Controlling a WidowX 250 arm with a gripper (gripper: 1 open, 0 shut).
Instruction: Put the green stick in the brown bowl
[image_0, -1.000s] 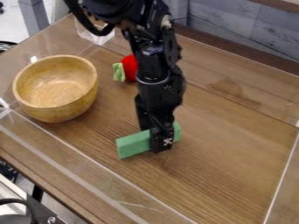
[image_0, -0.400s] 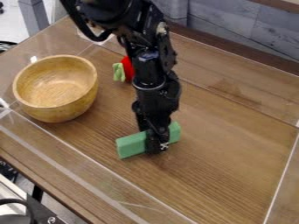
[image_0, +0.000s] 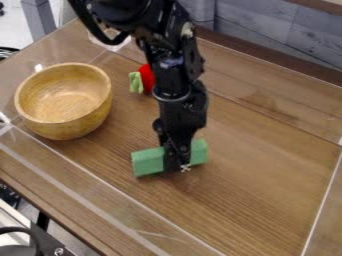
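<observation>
Green stick is sitting between my jaws now, and I am seeing them clenched on it, where a second ago they were standing wider around it. One end of the bar is sticking out toward the left of the view, and a shorter bit is showing on the right. Its left end is looking a little higher and more squared to the camera than in the earlier frames, so the bar is turning slightly in my grasp. I am finding it low over the wooden table, near the front; whether it is touching the surface, I cannot tell. My black arm is reaching down from the top of the view, much as before. Brown bowl is staying in its place on the left, apart from the stick, and the red toy fruit is still lying behind the arm, partly hidden.
</observation>
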